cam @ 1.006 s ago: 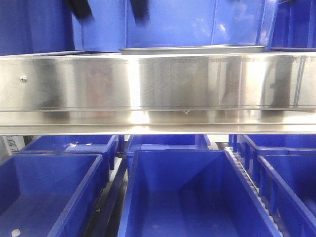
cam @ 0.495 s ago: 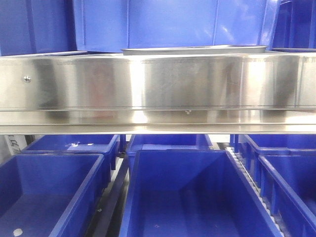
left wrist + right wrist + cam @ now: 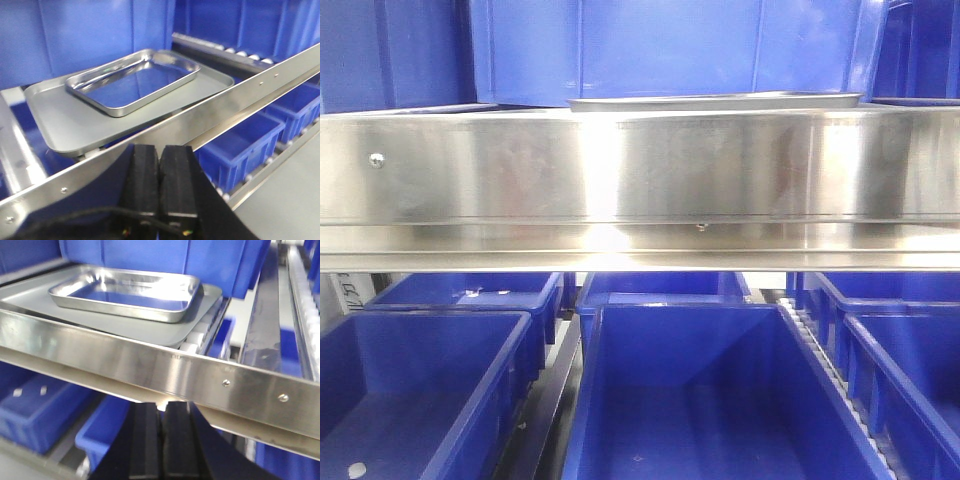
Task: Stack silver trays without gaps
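My left fingers [image 3: 159, 187] are pressed together with nothing between them, hanging just below and in front of the steel shelf rail [image 3: 220, 107]. My right fingers [image 3: 159, 440] are closed and empty too, tucked under the same rail [image 3: 165, 372] on its near side. Both sit clear of the work, which I judge fits a pause after a placement rather than a reach.

The silver trays lie behind the rail on the shelf's rollers. The small tray [image 3: 134, 80] sits on top of the large tray [image 3: 60, 122], inside its rim. From my left wrist the small one looks slightly turned against the big tray's edges, closer to the back rim than to the rail side. From my right wrist the small tray [image 3: 127, 292] rests flat on the large tray [image 3: 150, 330], its base touching the floor of the one beneath, no visible gap under it. From the front only a thin edge of tray [image 3: 715, 100] shows above the rail [image 3: 640, 180], with blue bins [image 3: 670, 45] behind it and more bins [image 3: 710, 400] below.

I judge the stack essentially made. What remains, if anything, is squaring the small tray to the large one. The rail blocks a low approach, so I would have to come over it.
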Action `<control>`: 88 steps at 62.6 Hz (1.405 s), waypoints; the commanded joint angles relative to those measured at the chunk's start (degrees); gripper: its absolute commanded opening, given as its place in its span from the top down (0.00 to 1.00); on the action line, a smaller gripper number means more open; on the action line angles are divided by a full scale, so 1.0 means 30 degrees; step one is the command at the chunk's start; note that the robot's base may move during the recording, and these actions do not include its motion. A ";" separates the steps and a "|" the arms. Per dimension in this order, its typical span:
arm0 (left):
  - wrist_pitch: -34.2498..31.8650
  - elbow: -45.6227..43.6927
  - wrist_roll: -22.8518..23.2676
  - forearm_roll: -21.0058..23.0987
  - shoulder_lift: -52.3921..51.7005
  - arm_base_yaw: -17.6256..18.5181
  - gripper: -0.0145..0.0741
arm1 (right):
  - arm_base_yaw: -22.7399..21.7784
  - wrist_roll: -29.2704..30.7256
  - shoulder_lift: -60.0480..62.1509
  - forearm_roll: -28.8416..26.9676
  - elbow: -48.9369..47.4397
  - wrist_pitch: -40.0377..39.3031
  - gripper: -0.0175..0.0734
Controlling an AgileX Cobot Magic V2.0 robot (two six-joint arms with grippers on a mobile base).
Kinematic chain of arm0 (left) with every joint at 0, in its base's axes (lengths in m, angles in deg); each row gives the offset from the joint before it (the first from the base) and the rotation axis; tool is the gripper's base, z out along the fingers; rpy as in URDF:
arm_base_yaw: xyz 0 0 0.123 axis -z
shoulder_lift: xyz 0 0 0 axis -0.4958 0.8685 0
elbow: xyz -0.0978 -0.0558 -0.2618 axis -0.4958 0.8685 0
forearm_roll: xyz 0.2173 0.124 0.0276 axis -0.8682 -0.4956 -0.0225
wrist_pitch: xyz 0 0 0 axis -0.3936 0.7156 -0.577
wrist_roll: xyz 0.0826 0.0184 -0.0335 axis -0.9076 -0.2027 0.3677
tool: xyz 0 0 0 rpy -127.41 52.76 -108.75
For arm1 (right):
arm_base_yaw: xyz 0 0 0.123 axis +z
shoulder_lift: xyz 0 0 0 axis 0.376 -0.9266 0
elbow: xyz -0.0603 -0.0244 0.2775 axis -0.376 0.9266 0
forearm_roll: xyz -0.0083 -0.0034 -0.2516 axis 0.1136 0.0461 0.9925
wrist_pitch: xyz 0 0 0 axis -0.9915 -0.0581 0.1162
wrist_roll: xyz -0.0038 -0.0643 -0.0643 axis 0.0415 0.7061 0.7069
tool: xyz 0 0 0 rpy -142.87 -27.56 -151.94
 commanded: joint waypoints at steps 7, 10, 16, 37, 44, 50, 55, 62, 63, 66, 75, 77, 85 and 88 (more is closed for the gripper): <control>-0.4898 0.2132 0.0042 -0.0078 -0.1118 0.0137 0.88 | 0.0013 0.0256 0.0331 0.0164 0.1525 -0.4257 0.75; -0.5233 0.2310 0.0042 -0.0078 -0.1113 0.0137 0.88 | 0.0013 0.0256 0.0331 0.0164 0.1733 -0.4616 0.75; -0.5129 0.2344 0.0042 -0.0078 -0.0996 0.0137 0.88 | 0.0013 0.0256 0.0331 0.0164 0.1746 -0.4569 0.75; -0.5129 0.2344 0.0042 -0.0078 -0.0996 0.0137 0.89 | 0.0013 0.0256 0.0331 0.0164 0.1746 -0.4484 0.75; -0.5029 0.2382 0.0042 0.0323 -0.0968 0.0137 0.89 | 0.0013 0.0256 0.0331 0.0164 0.1746 -0.4484 0.75; -0.4661 0.2382 -0.2683 0.1459 -0.1351 -0.0354 0.89 | 0.0013 0.0256 0.0331 0.0164 0.1746 -0.4484 0.75; -0.4219 0.2575 -0.6577 0.4443 -0.2099 -0.1578 0.89 | 0.0013 0.0256 0.0331 0.0164 0.1746 -0.4484 0.75; -0.4310 0.3531 -0.8501 0.5846 -0.3630 -0.4545 0.89 | 0.0013 0.0256 0.0331 0.0164 0.1746 -0.4484 0.75; -0.4357 0.3683 -0.8501 0.5894 -0.3909 -0.5050 0.89 | 0.0013 0.0256 0.0331 0.0164 0.1746 -0.4484 0.75; -0.4729 0.4481 -0.8501 0.5921 -0.4698 -0.6416 0.89 | 0.0013 0.0256 0.0331 0.0164 0.1746 -0.4484 0.75; -0.6467 0.7192 -0.8501 0.6738 -0.7140 -1.0459 0.89 | 0.0013 0.0256 0.0331 0.0164 0.1746 -0.4484 0.75; -0.6883 0.7818 -0.8501 0.7118 -0.7526 -1.1084 0.89 | 0.0013 0.0256 0.0331 0.0164 0.1746 -0.4484 0.75; -0.8591 1.0256 -0.8501 0.7306 -0.9082 -1.3661 0.89 | 0.0013 0.0256 0.0331 0.0164 0.1746 -0.4484 0.75; -0.9093 1.1004 -0.8501 0.7306 -0.9422 -1.4326 0.89 | 0.0013 0.0256 0.0331 0.0164 0.1746 -0.4484 0.75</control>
